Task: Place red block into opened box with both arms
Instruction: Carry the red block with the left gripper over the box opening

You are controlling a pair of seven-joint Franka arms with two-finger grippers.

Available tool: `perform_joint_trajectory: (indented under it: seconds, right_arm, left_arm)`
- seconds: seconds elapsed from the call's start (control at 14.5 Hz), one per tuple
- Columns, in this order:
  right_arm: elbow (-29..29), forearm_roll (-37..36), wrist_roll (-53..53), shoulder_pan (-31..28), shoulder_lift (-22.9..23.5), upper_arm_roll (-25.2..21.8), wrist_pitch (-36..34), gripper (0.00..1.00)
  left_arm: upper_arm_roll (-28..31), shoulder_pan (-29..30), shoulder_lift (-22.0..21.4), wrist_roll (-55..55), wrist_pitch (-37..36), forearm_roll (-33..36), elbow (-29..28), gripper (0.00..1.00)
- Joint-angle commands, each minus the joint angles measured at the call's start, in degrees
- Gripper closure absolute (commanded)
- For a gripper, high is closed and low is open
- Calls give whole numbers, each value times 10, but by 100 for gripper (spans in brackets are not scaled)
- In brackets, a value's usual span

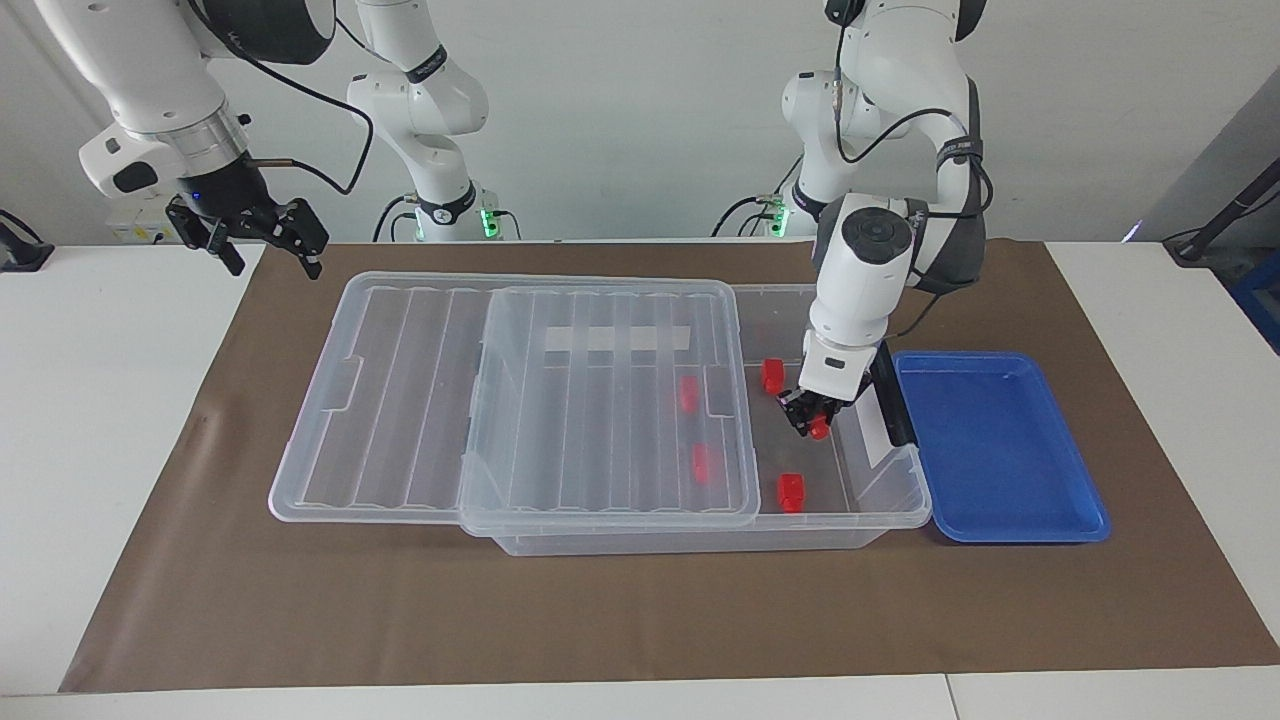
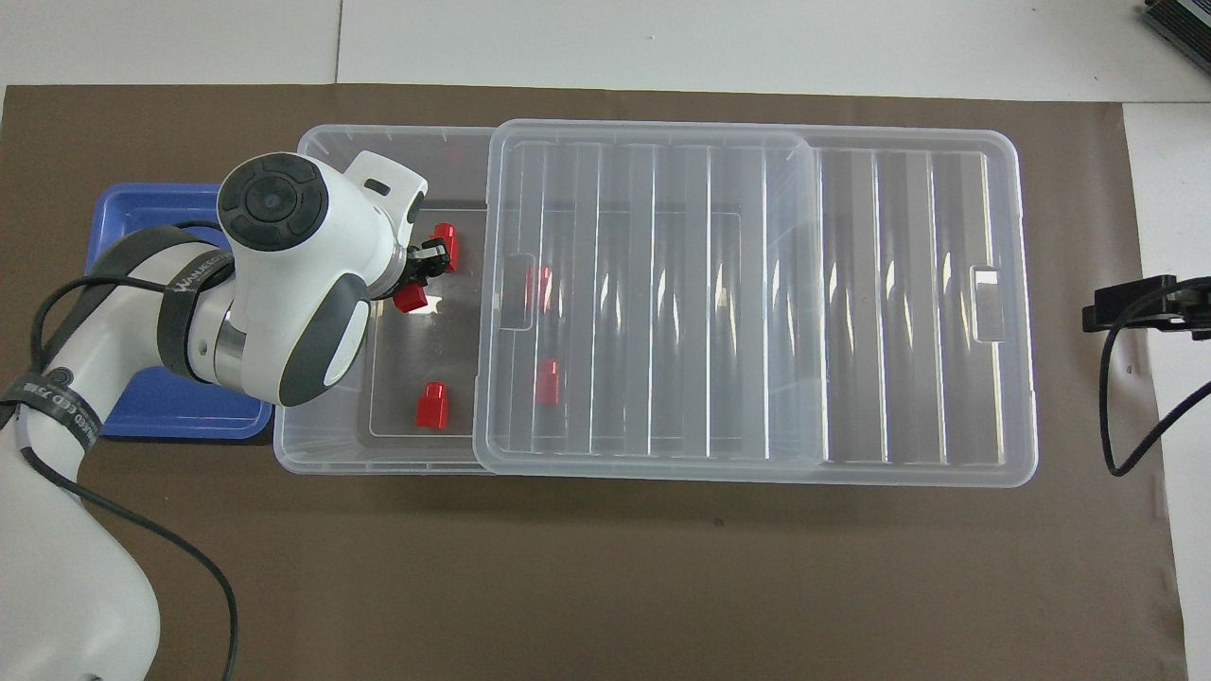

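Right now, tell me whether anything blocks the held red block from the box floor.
Nothing visible does. The left gripper holds the red block over the box's uncovered end; the lid sits slid toward the right arm's end. The floor below looks bare, other blocks lying aside.

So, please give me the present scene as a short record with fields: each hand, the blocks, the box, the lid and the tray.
left hand: shut on a red block, inside the open end of the box
right hand: open, waiting over the table edge at the right arm's end
other red blocks: four on the box floor, two of them under the lid
lid: slid toward the right arm's end, box partly uncovered
blue tray: beside the box, holding no block
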Motion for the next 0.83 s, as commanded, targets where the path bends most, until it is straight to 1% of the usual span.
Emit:
perform_joint_trajectory:
  seconds: [0.0,0.41,0.76]
  right_arm:
    - [-8,8,7,-4,-6,3,2,0]
    - [-10,8,7,-4,-6,3,2,0]
    - [-11,8,7,-4,-6,3,2,0]
  left_arm:
    - [9,-23,24,-33,44,31,-12,100]
    - [11,-15,26,-33,122,53,-72,100]
    - [12,-8,26,-33,144,58,-92,100]
